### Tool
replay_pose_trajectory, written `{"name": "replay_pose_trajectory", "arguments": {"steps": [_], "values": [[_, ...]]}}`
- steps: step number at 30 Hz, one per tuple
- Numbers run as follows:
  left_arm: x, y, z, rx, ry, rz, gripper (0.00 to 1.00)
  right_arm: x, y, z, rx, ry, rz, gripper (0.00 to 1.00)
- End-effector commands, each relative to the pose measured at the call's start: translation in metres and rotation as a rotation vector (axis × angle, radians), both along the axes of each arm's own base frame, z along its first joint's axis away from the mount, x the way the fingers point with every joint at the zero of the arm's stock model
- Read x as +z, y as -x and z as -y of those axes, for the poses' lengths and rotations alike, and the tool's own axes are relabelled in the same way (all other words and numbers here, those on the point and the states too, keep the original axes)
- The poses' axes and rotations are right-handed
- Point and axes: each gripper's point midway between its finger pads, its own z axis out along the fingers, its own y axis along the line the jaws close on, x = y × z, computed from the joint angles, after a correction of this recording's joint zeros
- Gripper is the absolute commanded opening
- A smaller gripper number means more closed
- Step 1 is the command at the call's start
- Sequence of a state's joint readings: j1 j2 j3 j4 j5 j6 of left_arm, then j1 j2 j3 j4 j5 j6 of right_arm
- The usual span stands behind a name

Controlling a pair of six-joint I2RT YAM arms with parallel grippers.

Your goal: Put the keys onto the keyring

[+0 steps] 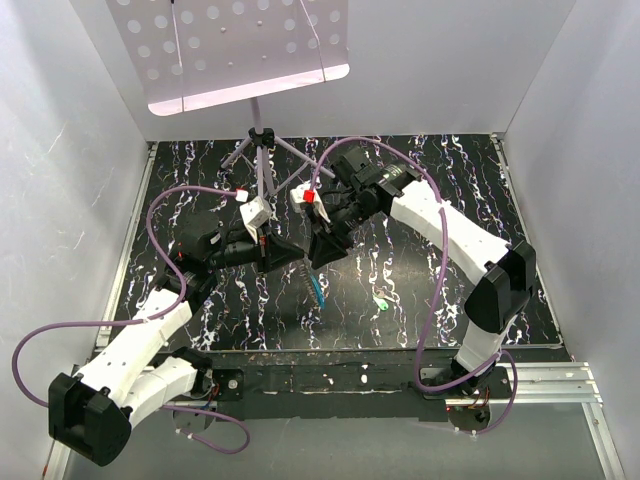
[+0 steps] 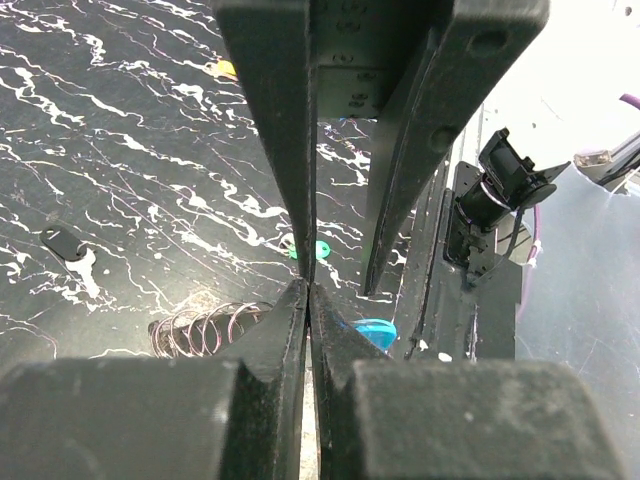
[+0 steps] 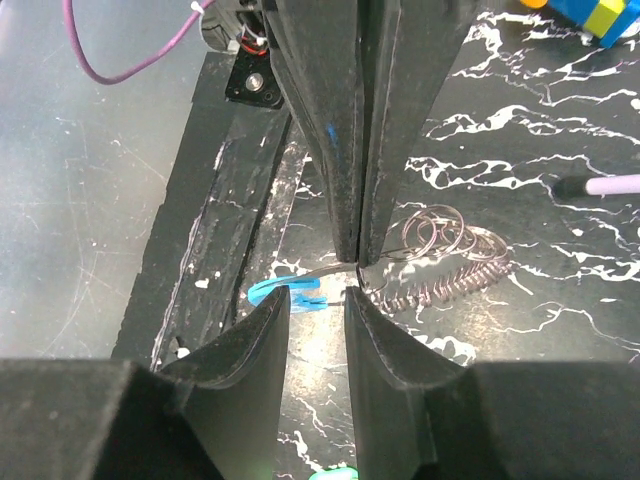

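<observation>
The keyring shows in the right wrist view as a thin silvery wire with a light-blue tag (image 3: 290,292). Its blue tag also shows in the top view (image 1: 317,290) and the left wrist view (image 2: 375,330). My left gripper (image 2: 308,290) is shut on the wire, its fingertips (image 3: 350,240) pinching it well above the mat. My right gripper (image 3: 315,300) is open, its jaws short of the blue tag, close to the left fingertips. The green-headed key (image 1: 383,303) lies loose on the mat, apart from both grippers; it also shows in the left wrist view (image 2: 318,250).
A coil of silvery rings (image 3: 440,250) hangs beside the keyring. A black-headed key (image 2: 65,243) lies further off. The purple tripod stand (image 1: 262,150) with a white perforated board stands at the back. The black marbled mat (image 1: 450,280) ends at the near rail.
</observation>
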State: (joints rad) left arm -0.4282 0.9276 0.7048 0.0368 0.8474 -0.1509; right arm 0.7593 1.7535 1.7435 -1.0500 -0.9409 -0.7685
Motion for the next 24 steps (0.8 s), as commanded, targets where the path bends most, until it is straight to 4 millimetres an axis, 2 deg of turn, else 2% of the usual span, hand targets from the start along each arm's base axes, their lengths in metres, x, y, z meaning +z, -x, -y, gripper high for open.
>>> {"name": "replay_pose_trajectory", "arguments": {"steps": [1, 10, 24], "values": [[0.007, 0.002, 0.001, -0.021, 0.022, 0.023, 0.00, 0.034, -0.003, -0.001, 0.006, -0.084, 0.080, 0.37], [0.007, 0.002, 0.003, -0.027, 0.032, 0.014, 0.00, 0.025, -0.004, -0.002, 0.007, -0.065, 0.060, 0.37], [0.004, 0.005, 0.002, -0.035, 0.033, 0.007, 0.00, 0.026, -0.007, -0.005, 0.007, -0.068, 0.063, 0.37]]}}
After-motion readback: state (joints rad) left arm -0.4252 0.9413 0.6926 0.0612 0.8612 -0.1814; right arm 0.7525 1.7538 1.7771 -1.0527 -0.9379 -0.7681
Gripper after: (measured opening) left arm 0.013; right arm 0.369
